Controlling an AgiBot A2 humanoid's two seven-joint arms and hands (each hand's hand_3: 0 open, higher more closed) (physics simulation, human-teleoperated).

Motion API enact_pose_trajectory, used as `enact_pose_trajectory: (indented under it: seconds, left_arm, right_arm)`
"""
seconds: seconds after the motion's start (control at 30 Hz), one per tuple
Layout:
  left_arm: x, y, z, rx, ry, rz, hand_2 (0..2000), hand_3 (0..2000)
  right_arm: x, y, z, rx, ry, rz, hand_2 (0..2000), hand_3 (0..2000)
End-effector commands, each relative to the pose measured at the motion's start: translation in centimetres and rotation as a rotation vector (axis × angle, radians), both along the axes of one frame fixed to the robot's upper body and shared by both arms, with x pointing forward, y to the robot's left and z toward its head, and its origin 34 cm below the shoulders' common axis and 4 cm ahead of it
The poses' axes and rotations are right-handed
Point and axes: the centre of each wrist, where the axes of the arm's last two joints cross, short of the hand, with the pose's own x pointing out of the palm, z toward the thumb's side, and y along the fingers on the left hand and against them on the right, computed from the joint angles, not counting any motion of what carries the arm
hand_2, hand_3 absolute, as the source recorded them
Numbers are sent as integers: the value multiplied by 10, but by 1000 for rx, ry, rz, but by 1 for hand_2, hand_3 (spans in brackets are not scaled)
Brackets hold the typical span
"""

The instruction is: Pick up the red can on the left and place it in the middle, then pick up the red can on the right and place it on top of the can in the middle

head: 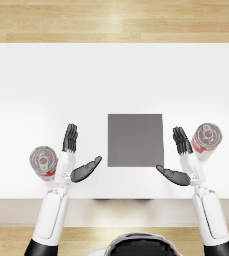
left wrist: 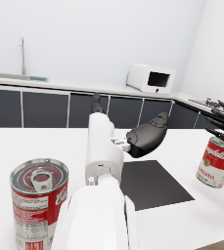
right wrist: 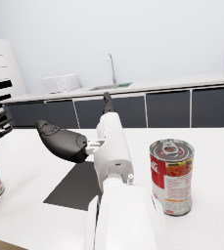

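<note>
The left red can (head: 44,162) stands upright on the white counter (head: 61,85), just outboard of the left hand (head: 76,157). The right red can (head: 206,139) stands upright beside the right hand (head: 182,160). Both hands are empty, fingers (head: 70,137) spread. A dark square mat (head: 135,140) lies between the hands.
</note>
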Motion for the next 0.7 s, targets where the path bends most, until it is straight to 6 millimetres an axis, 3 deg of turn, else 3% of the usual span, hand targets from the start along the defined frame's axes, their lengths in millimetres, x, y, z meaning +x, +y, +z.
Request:
enact_pose_trajectory:
  seconds: [0.03, 0.7]
  left_arm:
    - [0, 0, 0, 0, 0, 0, 0, 0]
    - [1, -6, -6, 7, 24, -21, 0, 0]
  right_arm:
    - [0, 0, 0, 0, 0, 0, 0, 0]
    - [0, 0, 0, 0, 0, 0, 0, 0]
